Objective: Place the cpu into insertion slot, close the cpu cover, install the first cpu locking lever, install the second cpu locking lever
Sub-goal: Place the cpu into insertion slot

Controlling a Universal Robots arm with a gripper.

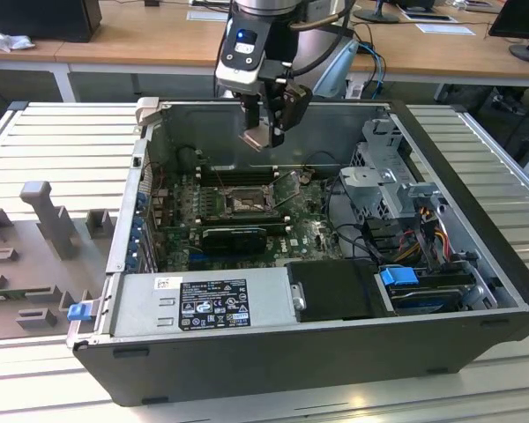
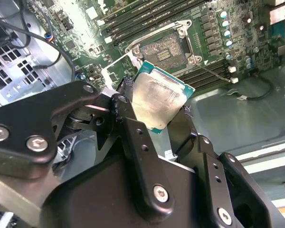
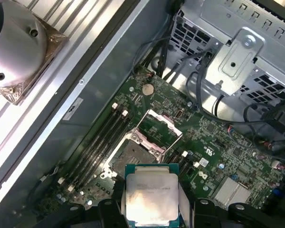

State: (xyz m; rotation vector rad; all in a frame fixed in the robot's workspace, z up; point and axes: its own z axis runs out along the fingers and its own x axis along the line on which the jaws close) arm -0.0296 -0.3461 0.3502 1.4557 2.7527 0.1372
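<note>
1. The cpu (image 3: 151, 199) is a flat square chip with a pale, smudged silvery lid and a thin teal-green rim.
2. The gripper (image 1: 269, 125) pinches it by two opposite edges between its black fingers (image 2: 133, 128). The chip is tilted in the air above the motherboard (image 1: 309, 231), clear of the insertion slot (image 1: 245, 201).
3. In the exterior view the arm (image 1: 260, 26) reaches in from twelve o'clock of the computer case (image 1: 273, 361), wrist pointing down. The slot lies at about six o'clock from the gripper.
4. The cpu cover (image 1: 287, 188) stands raised at about two o'clock of the slot, leaving the socket bare.
5. In both wrist views the gripper body hides the chip's rear edge. The locking levers are thin, but one can be made out in the second wrist view.
</note>
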